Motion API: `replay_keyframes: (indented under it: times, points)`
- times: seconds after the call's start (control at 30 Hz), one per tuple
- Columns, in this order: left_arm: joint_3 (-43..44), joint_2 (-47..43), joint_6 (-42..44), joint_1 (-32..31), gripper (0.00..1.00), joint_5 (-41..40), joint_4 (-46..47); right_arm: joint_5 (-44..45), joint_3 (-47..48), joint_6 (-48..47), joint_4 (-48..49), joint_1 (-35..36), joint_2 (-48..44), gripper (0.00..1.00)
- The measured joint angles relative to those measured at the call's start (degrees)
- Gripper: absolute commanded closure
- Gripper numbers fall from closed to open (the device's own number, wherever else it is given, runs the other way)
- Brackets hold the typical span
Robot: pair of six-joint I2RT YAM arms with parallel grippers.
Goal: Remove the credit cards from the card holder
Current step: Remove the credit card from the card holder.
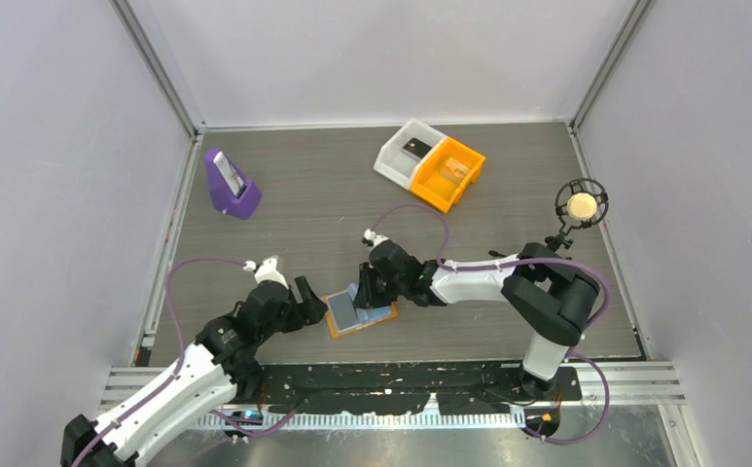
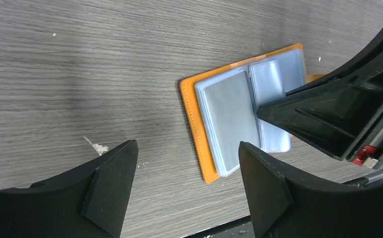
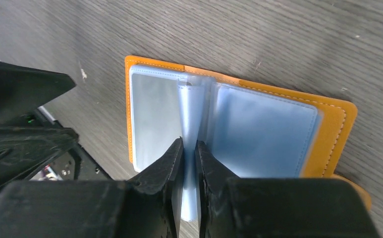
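The card holder (image 1: 374, 315) lies open like a book on the wooden table near the front edge, with an orange cover and light blue clear sleeves. It also shows in the left wrist view (image 2: 229, 116) and the right wrist view (image 3: 266, 134). My right gripper (image 3: 189, 148) is shut on one light blue sleeve page (image 3: 190, 114), which stands up from the spine. In the top view it (image 1: 364, 292) sits over the holder's middle. My left gripper (image 2: 187, 148) is open and empty, low at the holder's left edge (image 1: 311, 304). A grey card (image 2: 227, 114) shows inside the left sleeve.
A purple stand (image 1: 231, 185) holding a device is at the back left. A white bin (image 1: 409, 154) and an orange bin (image 1: 449, 173) stand at the back middle. A round microphone (image 1: 581, 204) is at the right. The table's front edge (image 2: 229, 229) is just below the holder.
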Motion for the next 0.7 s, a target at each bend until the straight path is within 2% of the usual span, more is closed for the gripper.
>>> replay_keyframes:
  times: [0.1, 0.2, 0.37, 0.7]
  points:
    - [-0.02, 3.06, -0.24, 0.00, 0.24, 1.22, 1.79, -4.13, -3.10, 1.31, 5.01, -1.60, -0.59, 0.81]
    - [-0.11, 5.05, -0.96, -0.02, 0.26, 2.29, 4.04, -7.74, -5.31, 2.29, 8.50, -2.95, -0.66, 0.76]
    - [-0.11, 7.76, -1.66, 0.00, 0.29, 3.52, 6.86, -10.80, -6.38, 2.86, 11.15, -4.15, -0.76, 0.59]
    - [0.02, 11.26, -2.03, -0.02, 0.32, 5.55, 8.81, -8.63, -7.13, 3.02, 9.42, -4.37, -4.98, 0.64]
